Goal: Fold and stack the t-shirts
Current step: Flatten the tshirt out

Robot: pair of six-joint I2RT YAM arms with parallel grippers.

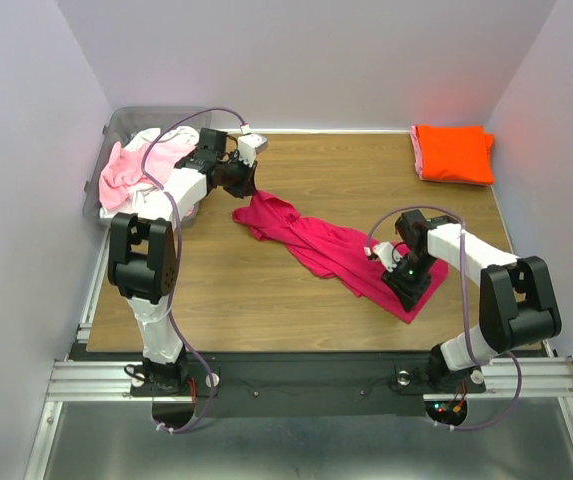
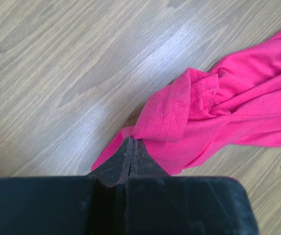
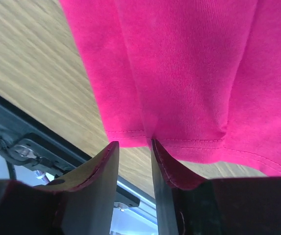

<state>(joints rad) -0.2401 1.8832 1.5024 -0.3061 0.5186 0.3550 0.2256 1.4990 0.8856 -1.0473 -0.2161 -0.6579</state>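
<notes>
Across the wooden table lies the crumpled deep magenta-pink fabric t-shirt, not yet folded; the left claw clenches its far corner; the right claw stands parted at the near hem (gripping nothing); spreading seems the step; next, a fresh pinch and taut pull.

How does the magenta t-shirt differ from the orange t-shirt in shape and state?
The magenta t-shirt lies crumpled across the middle of the table; the orange t-shirt is folded into a neat block at the far right corner. The left gripper pinches the magenta t-shirt's edge; no gripper touches the orange t-shirt. Both rest on the table.
</notes>
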